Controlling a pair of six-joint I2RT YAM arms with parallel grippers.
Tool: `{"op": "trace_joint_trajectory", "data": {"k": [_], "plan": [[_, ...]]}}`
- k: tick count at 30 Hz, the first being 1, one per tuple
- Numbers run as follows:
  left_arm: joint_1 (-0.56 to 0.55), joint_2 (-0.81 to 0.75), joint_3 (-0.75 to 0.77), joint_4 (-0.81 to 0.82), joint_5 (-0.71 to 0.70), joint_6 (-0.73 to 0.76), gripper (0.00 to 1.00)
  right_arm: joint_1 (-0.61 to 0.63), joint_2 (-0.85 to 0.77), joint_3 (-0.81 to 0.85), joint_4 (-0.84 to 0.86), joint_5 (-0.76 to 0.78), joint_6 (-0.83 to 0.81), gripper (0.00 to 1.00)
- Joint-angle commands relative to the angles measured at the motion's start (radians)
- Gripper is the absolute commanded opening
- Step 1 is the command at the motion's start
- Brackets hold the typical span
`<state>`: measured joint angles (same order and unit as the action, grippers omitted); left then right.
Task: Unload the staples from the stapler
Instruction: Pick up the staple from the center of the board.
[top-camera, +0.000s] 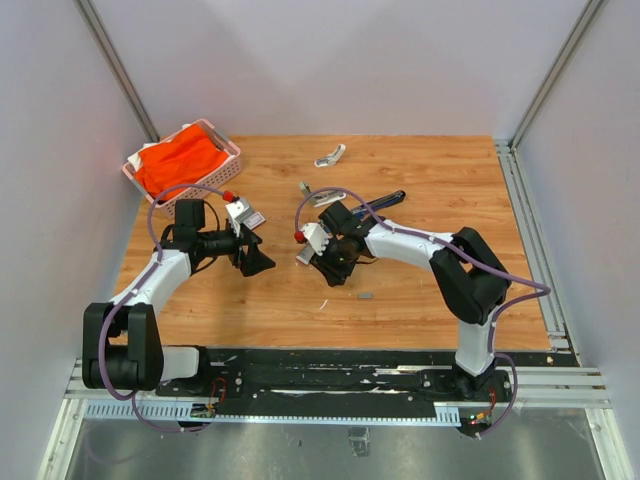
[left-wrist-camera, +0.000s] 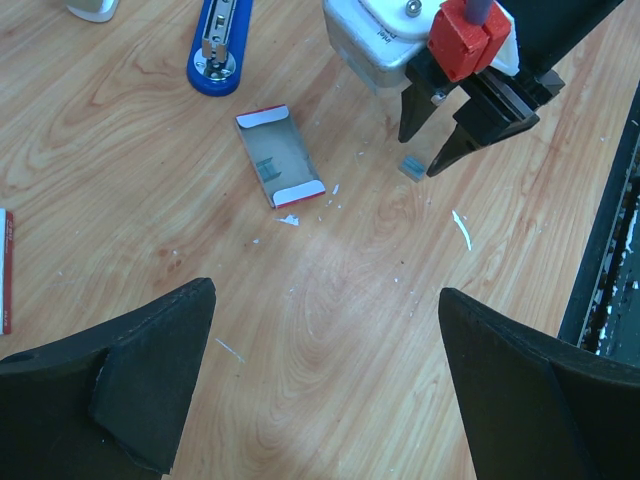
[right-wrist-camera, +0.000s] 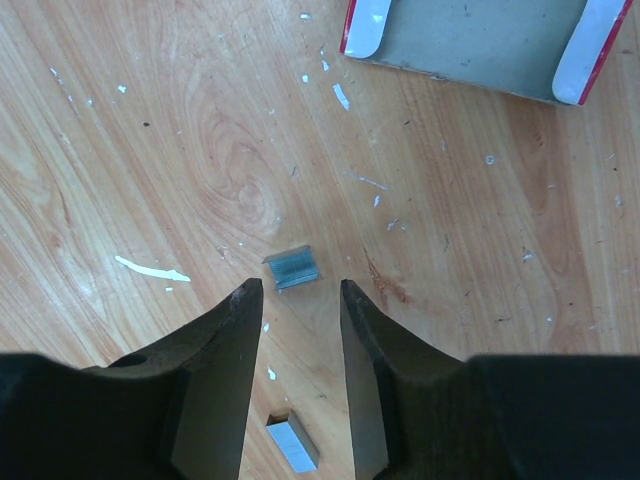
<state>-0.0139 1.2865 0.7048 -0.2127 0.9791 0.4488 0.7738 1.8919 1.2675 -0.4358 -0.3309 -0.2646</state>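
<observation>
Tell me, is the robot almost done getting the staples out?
Done: staples lie loose on the table, out of the stapler. In hand: nothing; the right gripper hangs open beside them, the left gripper open too. Left: maybe more inside the stapler; I can't tell.

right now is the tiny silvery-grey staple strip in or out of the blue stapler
Out: the staple strip lies on the wooden table, by the right gripper.

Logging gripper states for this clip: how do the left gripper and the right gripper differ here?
The left gripper stands wide open; the right gripper is open only narrowly. The left gripper hangs over bare table, while the right gripper's tips are down beside the staples lying on it. Shared: black fingers, and neither holds anything.
</observation>
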Motion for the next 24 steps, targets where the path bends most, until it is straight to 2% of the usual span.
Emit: {"op": "trace_joint_trajectory", "data": {"k": [1, 14, 24], "plan": [[0.012, -0.012, -0.011, 0.006, 0.003, 0.019, 0.98, -0.010, 0.029, -0.002, 0.009, 0.030, 0.013, 0.39], [0.012, -0.010, -0.011, 0.006, 0.007, 0.022, 0.98, -0.010, 0.046, 0.003, 0.011, 0.086, 0.003, 0.38], [0.012, -0.006, -0.013, 0.006, 0.012, 0.025, 0.98, -0.012, 0.062, 0.029, 0.004, 0.070, -0.001, 0.26]]}}
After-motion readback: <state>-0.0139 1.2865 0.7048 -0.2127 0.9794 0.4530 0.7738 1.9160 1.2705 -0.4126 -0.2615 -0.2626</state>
